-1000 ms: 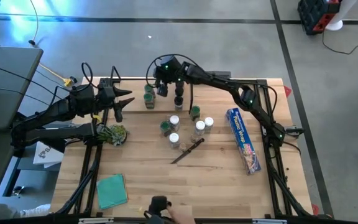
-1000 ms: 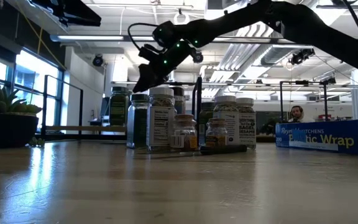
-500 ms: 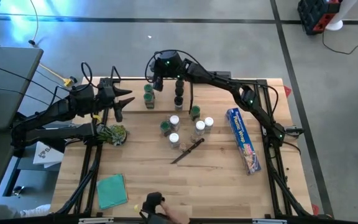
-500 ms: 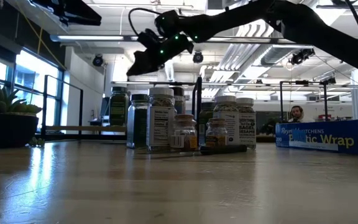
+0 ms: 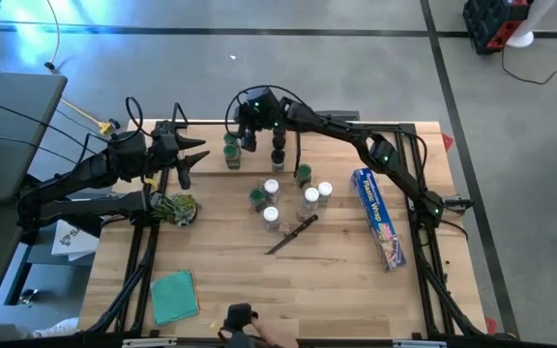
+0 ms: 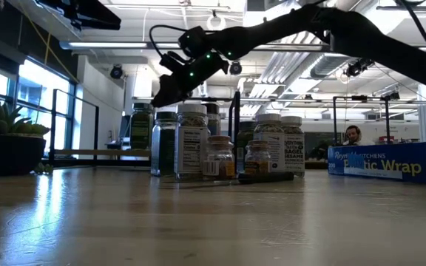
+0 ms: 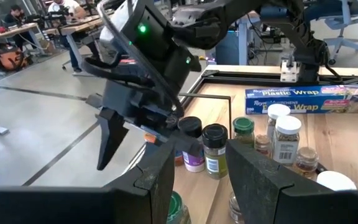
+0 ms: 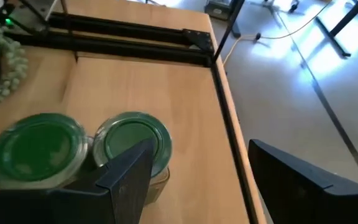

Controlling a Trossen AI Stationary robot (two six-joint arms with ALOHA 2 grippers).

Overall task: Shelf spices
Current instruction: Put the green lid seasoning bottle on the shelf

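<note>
Two green-capped jars on the surface, side by side, just below the right tool, fingers spread, holding nothing.

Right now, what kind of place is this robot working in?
Probably a robotics lab or open workshop: exposed ceiling ducts, desks where people sit, and a wooden table with two arms over spice jars.

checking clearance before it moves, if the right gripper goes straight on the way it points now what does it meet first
Probably the green-capped jar right below the open right gripper; one finger already overlaps its cap in the wrist view. The other finger points at bare shelf plank. Depth is unclear.
</note>
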